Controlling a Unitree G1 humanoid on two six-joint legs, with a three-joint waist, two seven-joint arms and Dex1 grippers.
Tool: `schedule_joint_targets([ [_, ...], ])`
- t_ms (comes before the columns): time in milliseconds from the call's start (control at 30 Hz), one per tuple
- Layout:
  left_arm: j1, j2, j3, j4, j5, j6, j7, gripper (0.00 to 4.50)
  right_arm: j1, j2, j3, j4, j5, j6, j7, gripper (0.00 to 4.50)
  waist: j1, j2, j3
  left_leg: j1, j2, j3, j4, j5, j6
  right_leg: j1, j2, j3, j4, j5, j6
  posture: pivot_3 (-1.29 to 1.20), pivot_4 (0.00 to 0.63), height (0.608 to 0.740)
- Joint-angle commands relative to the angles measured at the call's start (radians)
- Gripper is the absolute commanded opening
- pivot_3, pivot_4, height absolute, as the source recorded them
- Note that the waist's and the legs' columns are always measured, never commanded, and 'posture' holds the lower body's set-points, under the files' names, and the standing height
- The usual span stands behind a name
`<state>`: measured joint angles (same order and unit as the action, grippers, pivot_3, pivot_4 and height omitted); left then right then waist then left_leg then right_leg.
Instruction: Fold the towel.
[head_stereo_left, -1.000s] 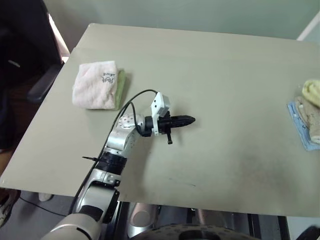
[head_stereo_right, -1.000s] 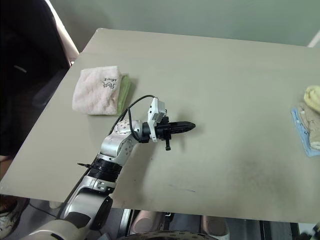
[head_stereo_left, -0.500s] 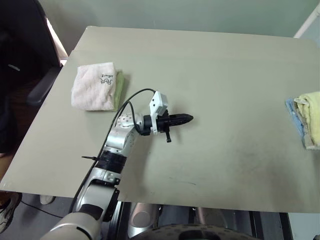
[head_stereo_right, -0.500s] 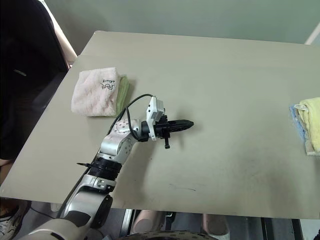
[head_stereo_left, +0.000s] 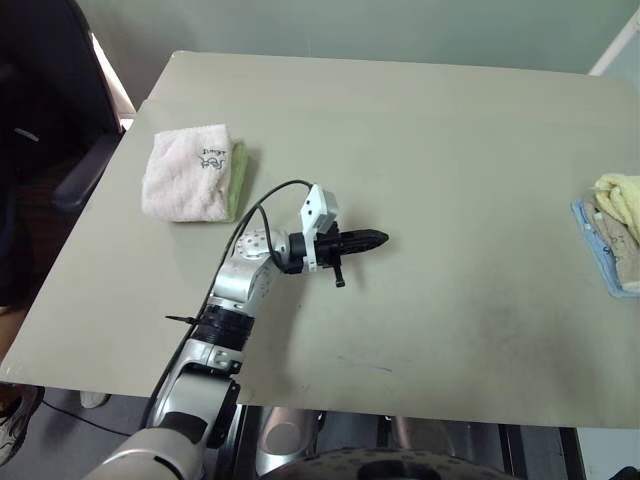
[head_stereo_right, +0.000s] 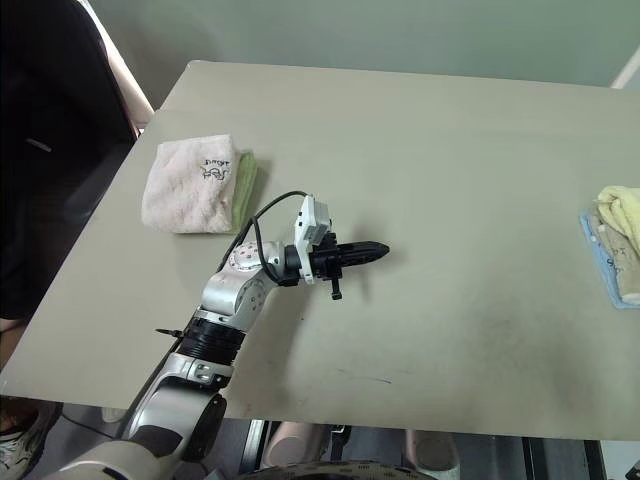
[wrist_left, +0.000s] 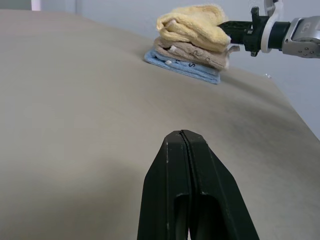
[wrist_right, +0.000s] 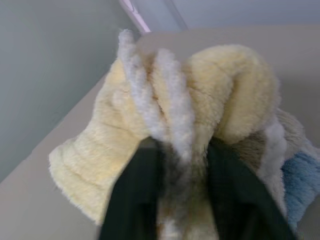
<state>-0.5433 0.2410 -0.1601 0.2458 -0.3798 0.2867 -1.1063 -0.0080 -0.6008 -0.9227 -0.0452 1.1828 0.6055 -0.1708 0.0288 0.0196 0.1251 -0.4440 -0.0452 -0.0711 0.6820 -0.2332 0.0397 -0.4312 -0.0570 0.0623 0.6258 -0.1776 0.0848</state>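
The right gripper (wrist_right: 182, 200) straddles the pale yellow terry towel (wrist_left: 192, 27) atop beige (wrist_left: 197, 52) and blue folded cloths (wrist_left: 182, 67), far right; whether it grips I cannot tell. The left gripper (wrist_left: 186, 150) is clenched empty mid-table (head_stereo_left: 450, 150); a pink-white folded towel (head_stereo_left: 188, 170) lies far left.

The pale yellow towel (head_stereo_left: 622, 192) and the folded beige cloth (head_stereo_left: 622, 243) and blue cloth (head_stereo_left: 597, 242) under it are cut off by the right edge of the head views. In the right wrist view, the 2 black fingers (wrist_right: 131, 196) are blurred, their tips buried in the towel's folds.
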Motion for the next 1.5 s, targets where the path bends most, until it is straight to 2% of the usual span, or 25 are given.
schedule_joint_targets([
  [33,-0.003,0.002,0.011,-0.041,-0.013,0.001,0.001,0.0,0.009,-0.016,-0.028,-0.028,-0.004,0.002,0.015,2.85,0.0,0.0,0.0,0.0,0.0,0.0,0.0,0.0,0.0,0.0,0.0,0.0,0.0,0.0,0.0,0.0,0.15,0.728],
  [167,-0.005,0.006,0.015,-0.039,-0.018,0.002,0.001,0.0,0.045,-0.012,-0.053,-0.058,0.013,0.008,0.024,4.31,0.0,0.0,0.0,0.0,0.0,0.0,0.0,0.0,0.0,0.0,0.0,0.0,0.0,-0.001,0.0,0.0,0.15,0.728],
  [200,-0.006,0.007,0.016,-0.038,-0.019,0.002,0.001,0.0,0.057,-0.011,-0.059,-0.067,0.018,0.008,0.028,4.41,0.001,0.0,0.0,0.0,0.0,0.0,0.0,0.0,0.0,0.0,0.0,0.0,0.0,-0.001,0.0,0.0,0.15,0.728],
  [367,-0.011,0.0,0.03,-0.03,-0.032,-0.017,-0.003,0.0,0.145,-0.007,-0.127,-0.128,0.074,0.017,0.052,4.41,0.001,0.0,0.0,0.0,0.0,0.0,0.0,-0.001,0.0,0.0,0.0,0.0,0.0,-0.002,-0.001,0.0,0.15,0.728],
  [500,-0.016,0.0,0.04,-0.026,-0.052,-0.029,-0.038,0.0,0.243,-0.013,-0.203,-0.205,0.179,0.049,0.104,4.41,0.002,0.0,0.0,-0.001,0.0,0.0,0.0,-0.003,0.0,0.0,0.0,0.0,0.0,-0.004,-0.001,0.0,0.15,0.728],
  [600,-0.015,0.017,0.034,-0.049,-0.081,0.012,-0.09,0.0,0.345,-0.041,-0.264,-0.27,0.248,0.079,0.184,4.41,0.001,0.0,0.0,-0.001,0.0,0.0,0.0,-0.005,-0.001,0.0,0.0,0.0,0.0,-0.012,0.002,0.0,0.15,0.728],
  [700,-0.016,0.051,0.022,-0.076,-0.109,0.075,-0.146,0.0,0.431,-0.067,-0.31,-0.316,0.294,0.103,0.259,4.41,0.001,0.0,0.0,-0.001,0.0,0.0,0.0,-0.006,-0.003,0.0,0.0,0.0,0.0,-0.015,-0.001,0.0,0.15,0.728],
  [800,-0.023,0.067,0.018,-0.088,-0.109,0.096,-0.16,0.56,0.54,-0.113,-0.379,-0.386,0.35,0.146,0.366,4.5,0.001,0.0,0.0,-0.001,0.0,0.0,0.0,-0.01,-0.009,0.0,0.0,0.0,0.0,-0.016,-0.001,0.0,0.15,0.728],
  [1000,-0.043,0.081,0.023,-0.084,-0.105,0.103,-0.175,2.58,0.637,-0.226,-0.428,-0.477,0.36,0.182,0.491,4.5,0.0,-0.003,0.0,-0.001,-0.001,0.0,0.001,-0.013,-0.013,0.0,0.0,0.0,0.0,-0.017,0.001,0.0,0.15,0.728],
  [1167,-0.053,0.098,0.035,-0.068,-0.104,0.098,-0.19,4.35,0.614,-0.306,-0.36,-0.579,0.336,0.192,0.544,4.5,-0.004,-0.003,0.0,-0.001,0.0,0.0,0.001,-0.012,-0.012,0.0,0.001,0.0,0.001,-0.017,0.001,0.0,0.15,0.728],
  [1300,-0.038,0.141,0.059,-0.084,-0.097,0.077,-0.187,4.43,0.498,-0.409,-0.096,-0.673,0.168,0.143,0.605,4.5,-0.007,-0.004,0.001,-0.001,0.0,0.0,0.001,-0.007,-0.004,0.0,0.001,0.0,0.001,-0.017,0.001,0.0,0.15,0.728],
  [1433,-0.035,0.153,0.061,-0.083,-0.094,0.058,-0.179,4.43,0.421,-0.407,0.003,-0.688,0.08,0.13,0.62,4.5,-0.001,-0.004,0.001,-0.002,0.0,0.0,0.001,0.003,-0.009,-0.001,0.001,-0.001,0.001,-0.015,0.0,0.0,0.15,0.728],
  [1500,-0.008,0.171,0.096,-0.087,-0.088,0.025,-0.151,4.43,0.271,-0.363,0.268,-0.662,-0.093,0.035,0.623,4.5,-0.001,-0.007,0.0,-0.003,-0.001,-0.002,0.001,0.003,-0.009,-0.001,0.001,0.0,0.001,-0.009,0.001,0.0,0.15,0.728],
])
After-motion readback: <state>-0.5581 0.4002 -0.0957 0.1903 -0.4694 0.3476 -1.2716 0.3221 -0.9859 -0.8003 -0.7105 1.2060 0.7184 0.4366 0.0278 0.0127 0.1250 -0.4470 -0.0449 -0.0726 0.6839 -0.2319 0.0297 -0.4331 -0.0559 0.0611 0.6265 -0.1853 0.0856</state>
